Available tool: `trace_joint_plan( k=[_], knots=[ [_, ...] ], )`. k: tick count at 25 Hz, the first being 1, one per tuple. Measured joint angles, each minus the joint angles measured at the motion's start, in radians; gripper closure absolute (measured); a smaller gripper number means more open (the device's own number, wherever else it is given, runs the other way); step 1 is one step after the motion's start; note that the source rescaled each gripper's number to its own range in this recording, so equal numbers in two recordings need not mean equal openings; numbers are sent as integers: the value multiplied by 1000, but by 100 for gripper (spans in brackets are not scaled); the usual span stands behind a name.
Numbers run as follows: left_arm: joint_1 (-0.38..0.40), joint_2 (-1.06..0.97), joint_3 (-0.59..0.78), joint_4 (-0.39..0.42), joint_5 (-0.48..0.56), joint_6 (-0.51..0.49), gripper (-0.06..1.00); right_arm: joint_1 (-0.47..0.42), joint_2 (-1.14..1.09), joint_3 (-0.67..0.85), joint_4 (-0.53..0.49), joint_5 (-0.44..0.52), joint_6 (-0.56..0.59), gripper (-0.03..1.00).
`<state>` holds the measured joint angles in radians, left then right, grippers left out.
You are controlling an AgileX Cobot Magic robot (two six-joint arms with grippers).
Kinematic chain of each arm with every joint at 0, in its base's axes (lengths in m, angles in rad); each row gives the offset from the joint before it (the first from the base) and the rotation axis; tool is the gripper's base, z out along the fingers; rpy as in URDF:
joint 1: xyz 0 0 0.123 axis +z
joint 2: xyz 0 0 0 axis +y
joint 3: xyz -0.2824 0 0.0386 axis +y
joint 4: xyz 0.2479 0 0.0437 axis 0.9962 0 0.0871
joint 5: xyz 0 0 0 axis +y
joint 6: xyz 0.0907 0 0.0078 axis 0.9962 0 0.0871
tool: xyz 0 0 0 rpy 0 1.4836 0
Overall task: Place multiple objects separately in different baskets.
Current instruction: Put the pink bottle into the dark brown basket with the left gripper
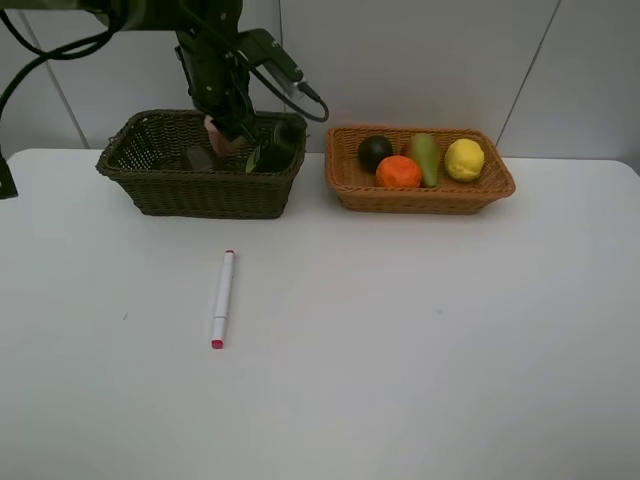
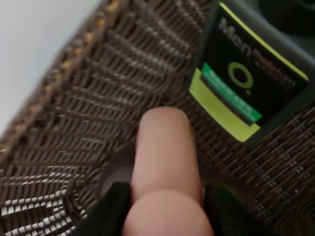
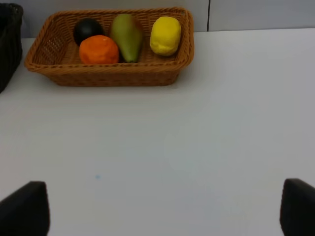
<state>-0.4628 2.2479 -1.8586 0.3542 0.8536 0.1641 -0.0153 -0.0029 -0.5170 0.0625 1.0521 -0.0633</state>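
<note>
My left gripper [image 1: 228, 138] hangs inside the dark olive-brown basket [image 1: 160, 190], shut on the pink bottle [image 1: 218, 134]. In the left wrist view the pink bottle [image 2: 165, 157] sticks out between the black fingers [image 2: 114, 209] just above the woven floor [image 2: 74, 128]. The dark green bottle [image 1: 275, 148] with its yellow-green label [image 2: 236, 83] lies beside it in the same basket. The white-pink marker [image 1: 222, 298] lies on the table. The orange-tan basket [image 1: 420, 200] holds the dark green fruit [image 1: 375, 151], orange [image 1: 398, 172], pear [image 1: 425, 157] and lemon [image 1: 464, 159]. My right gripper [image 3: 161, 211] is open and empty over the table.
A greyish shape [image 1: 200, 158] lies in the dark basket under the pink bottle. The two baskets stand side by side at the back of the white table [image 1: 400, 350]. The wall is close behind them.
</note>
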Motion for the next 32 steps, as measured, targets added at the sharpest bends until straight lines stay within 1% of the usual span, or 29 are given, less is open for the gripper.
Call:
trace_joint_plan(
  k=[7, 20, 21, 22, 23, 25, 26, 28, 32],
  knots=[
    [0, 18, 0, -1, -21, 0, 52, 0, 0, 0, 0, 0, 0, -1],
    [1, 18, 0, -1, -26, 1, 52, 0, 0, 0, 0, 0, 0, -1],
    [1, 18, 0, -1, -28, 1, 49, 0, 0, 0, 0, 0, 0, -1],
    [1, 18, 0, -1, -32, 1, 40, 0, 0, 0, 0, 0, 0, -1],
    [3, 18, 0, -1, -35, 1, 28, 0, 0, 0, 0, 0, 0, -1],
    [4, 18, 0, 0, -42, 1, 8, 0, 0, 0, 0, 0, 0, -1],
    [4, 18, 0, 0, -43, 1, 2, 0, 0, 0, 0, 0, 0, -1],
    [4, 18, 0, 0, -50, 1, -3, 0, 0, 0, 0, 0, 0, -1],
    [5, 18, 0, 0, -54, 1, -5, 0, 0, 0, 0, 0, 0, -1]
  ],
)
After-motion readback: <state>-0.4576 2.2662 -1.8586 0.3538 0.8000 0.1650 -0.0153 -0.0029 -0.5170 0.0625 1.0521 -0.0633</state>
